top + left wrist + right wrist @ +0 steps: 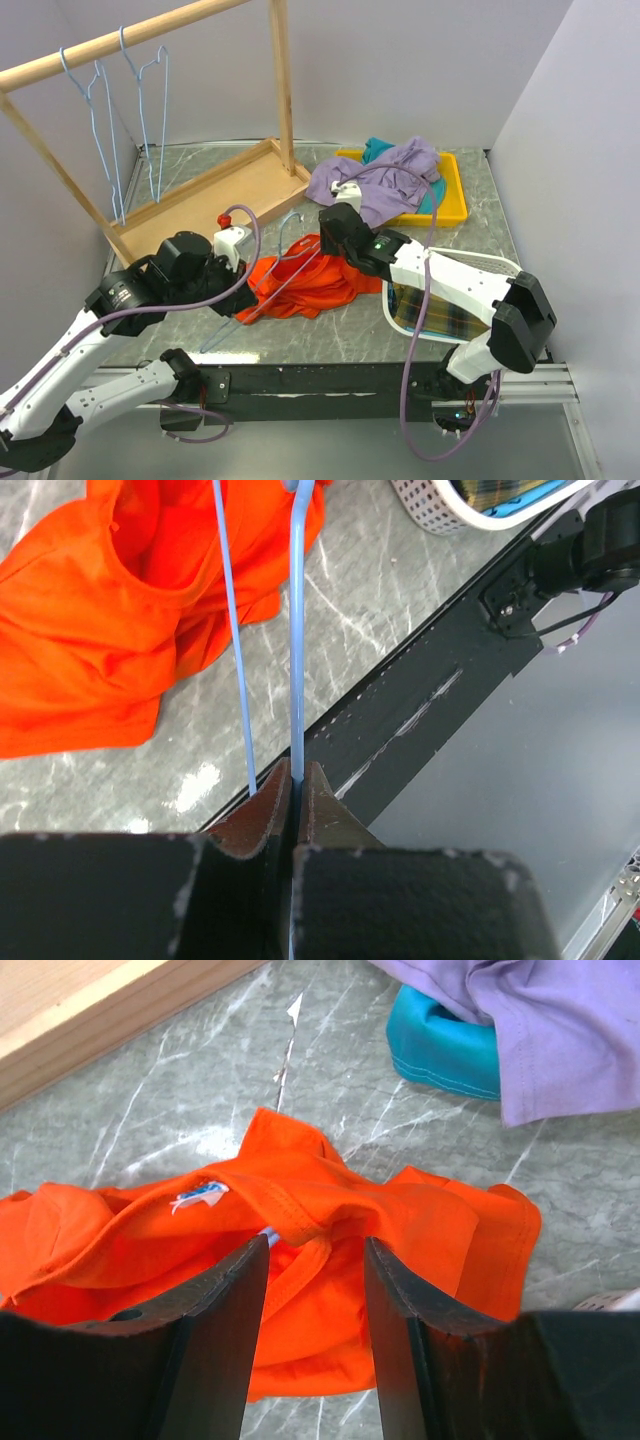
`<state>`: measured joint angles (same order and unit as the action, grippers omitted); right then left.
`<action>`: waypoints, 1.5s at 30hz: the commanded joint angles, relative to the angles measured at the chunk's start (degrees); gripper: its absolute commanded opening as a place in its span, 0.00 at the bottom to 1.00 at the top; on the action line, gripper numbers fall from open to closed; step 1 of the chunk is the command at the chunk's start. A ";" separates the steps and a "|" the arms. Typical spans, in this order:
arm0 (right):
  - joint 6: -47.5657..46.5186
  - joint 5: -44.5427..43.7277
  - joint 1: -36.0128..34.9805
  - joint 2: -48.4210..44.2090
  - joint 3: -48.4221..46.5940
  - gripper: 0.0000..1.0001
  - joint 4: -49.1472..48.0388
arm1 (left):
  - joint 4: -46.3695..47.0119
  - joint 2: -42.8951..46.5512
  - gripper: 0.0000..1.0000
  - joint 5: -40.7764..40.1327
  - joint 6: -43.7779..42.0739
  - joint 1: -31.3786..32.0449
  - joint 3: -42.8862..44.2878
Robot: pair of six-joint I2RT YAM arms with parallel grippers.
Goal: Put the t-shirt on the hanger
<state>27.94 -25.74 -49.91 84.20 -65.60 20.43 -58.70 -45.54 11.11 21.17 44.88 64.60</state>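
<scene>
The orange t-shirt (300,285) lies crumpled on the marble table; it also shows in the left wrist view (110,610) and the right wrist view (330,1230). A light-blue wire hanger (262,292) runs from my left gripper into the shirt, its hook (290,222) sticking out at the far side. My left gripper (297,770) is shut on the hanger's wire (297,630) near the table's front edge. My right gripper (317,1250) is open just above the shirt's collar (290,1215), its jaws either side of the neck hem. A bit of blue wire shows under the collar.
A wooden rack (230,185) at the back left carries two more blue hangers (125,110). A yellow tray (455,195) holds a lavender garment (385,180) and a teal cloth (445,1045). A white basket (440,305) with plaid cloth stands right.
</scene>
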 commanded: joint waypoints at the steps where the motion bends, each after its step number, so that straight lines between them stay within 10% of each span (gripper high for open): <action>1: -0.61 -3.26 -1.42 1.13 -3.56 0.50 1.19 | 4.73 0.01 0.01 1.63 0.28 0.47 -1.05; 13: -0.52 -6.17 -1.77 6.58 -8.84 0.39 5.15 | 7.63 0.89 0.01 2.25 0.10 0.91 -2.46; 22: -0.26 -3.10 -1.77 3.87 -9.37 0.00 5.85 | 14.03 0.89 0.01 1.81 0.80 1.35 -4.74; 45: 3.52 30.82 -1.77 -10.19 -15.17 0.00 4.98 | 51.55 19.16 0.01 -7.33 10.73 2.40 -26.26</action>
<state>29.65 -0.97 -51.40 77.25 -83.11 27.31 -23.33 -30.70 7.44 27.40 47.29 43.97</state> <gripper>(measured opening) 0.011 0.041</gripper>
